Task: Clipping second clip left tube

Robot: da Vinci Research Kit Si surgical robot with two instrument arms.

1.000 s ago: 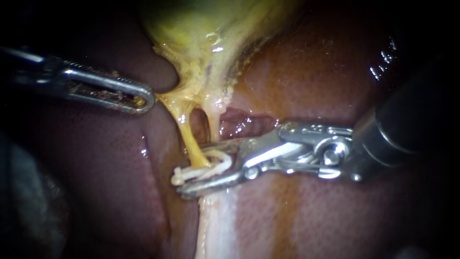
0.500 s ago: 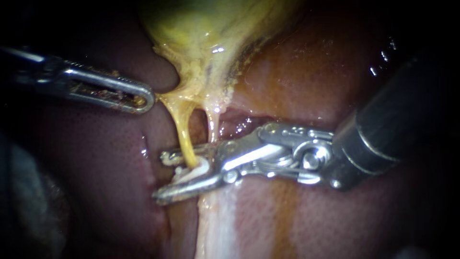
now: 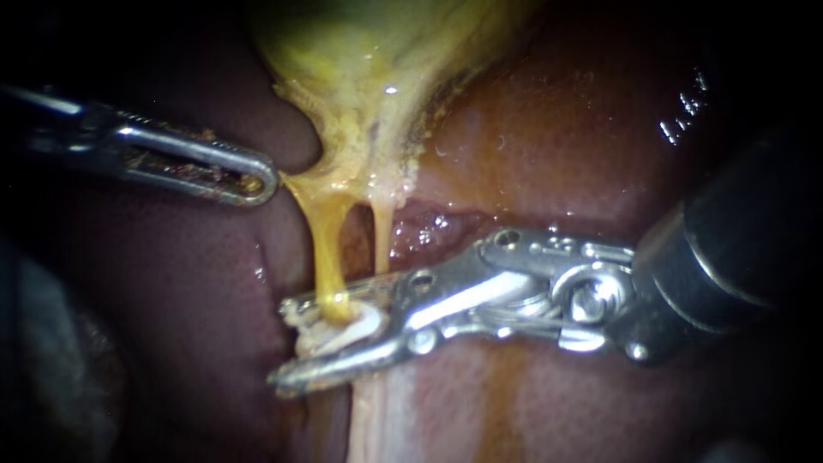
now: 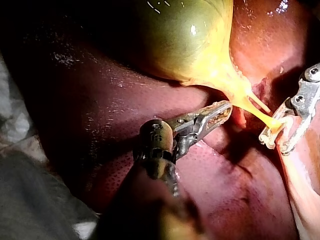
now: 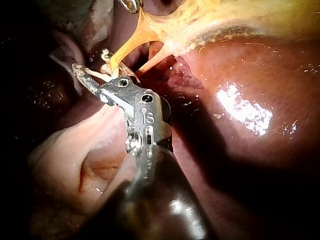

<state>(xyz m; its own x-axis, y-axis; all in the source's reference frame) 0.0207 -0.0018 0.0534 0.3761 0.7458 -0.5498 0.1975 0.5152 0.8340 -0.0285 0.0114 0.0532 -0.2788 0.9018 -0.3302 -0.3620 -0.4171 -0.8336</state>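
The yellow-green gallbladder [image 3: 369, 69] narrows into two thin tubes over the dark red liver [image 3: 557, 129]. The left tube [image 3: 326, 249] is orange-yellow and the right tube [image 3: 380, 236] is paler. My right instrument [image 3: 281, 343] straddles the left tube's lower end, its jaws spread around a white clip [image 3: 343, 330] that wraps the tube. The right wrist view shows the same clip [image 5: 95, 74] between the jaws [image 5: 92, 62]. My left instrument [image 3: 253, 182] is shut on the edge of the gallbladder's neck, and its jaws [image 4: 220, 111] also show in the left wrist view.
A pale strip of tissue [image 3: 377, 411] runs down from under the clip. Grey cloth [image 4: 30, 210] lies beside the liver behind my left instrument's shaft. A pale pink fold [image 5: 75, 150] bulges next to my right instrument's shaft.
My right instrument has slid left along the tissue, so the left tube now sits deeper between its jaws with the clip. My left instrument has stayed put.
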